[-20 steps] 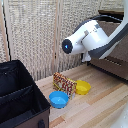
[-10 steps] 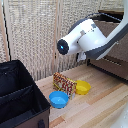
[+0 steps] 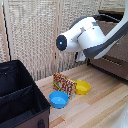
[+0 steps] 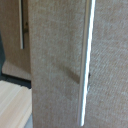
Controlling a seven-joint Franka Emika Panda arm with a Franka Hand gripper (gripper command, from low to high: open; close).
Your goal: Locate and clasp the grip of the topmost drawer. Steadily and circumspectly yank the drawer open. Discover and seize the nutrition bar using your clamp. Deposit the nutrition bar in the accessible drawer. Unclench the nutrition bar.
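Observation:
The wrist view is filled by a wide grey-brown drawer front (image 4: 55, 60) with a long silver bar (image 4: 86, 60); it looks like the topmost drawer and is open. A second, shorter silver bar (image 4: 21, 25) sits on the neighbouring front. No fingers of the clamp show in either view. In the exterior view the bulky white arm (image 3: 85, 35) reaches toward the dark brown cabinet (image 3: 117, 52) at the exterior view's right and hides its own tip. The nutrition bar (image 3: 64, 83), a red, yellow and orange packet, stands on the wooden floor beside the bowls, untouched.
A yellow bowl (image 3: 83, 87) and a blue bowl (image 3: 59, 99) sit on the light wood floor (image 3: 95, 107). A black open box (image 3: 20, 95) stands at the exterior view's left. A wicker screen (image 3: 35, 35) forms the back.
The arm's round joint has drifted slightly toward the exterior view's left. The packet and both bowls have not moved.

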